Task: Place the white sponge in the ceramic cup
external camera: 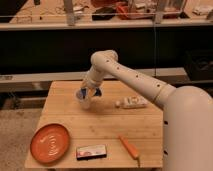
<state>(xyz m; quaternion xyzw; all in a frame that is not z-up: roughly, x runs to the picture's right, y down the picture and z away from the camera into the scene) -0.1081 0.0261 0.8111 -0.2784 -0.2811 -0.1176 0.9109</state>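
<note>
End effector directly over ceramic cup, far left of tabletop; grip state cannot be told. Risk: pulling away could clip the rim, toppling cup.

You have one camera, mounted high by the robot's body at four o'clock, facing down across the table from mid-range, with the gripper at the cup near the table's eleven o'clock.

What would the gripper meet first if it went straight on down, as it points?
Probably the ceramic cup, right beneath the gripper on the wooden table, though depth is unclear.
</note>
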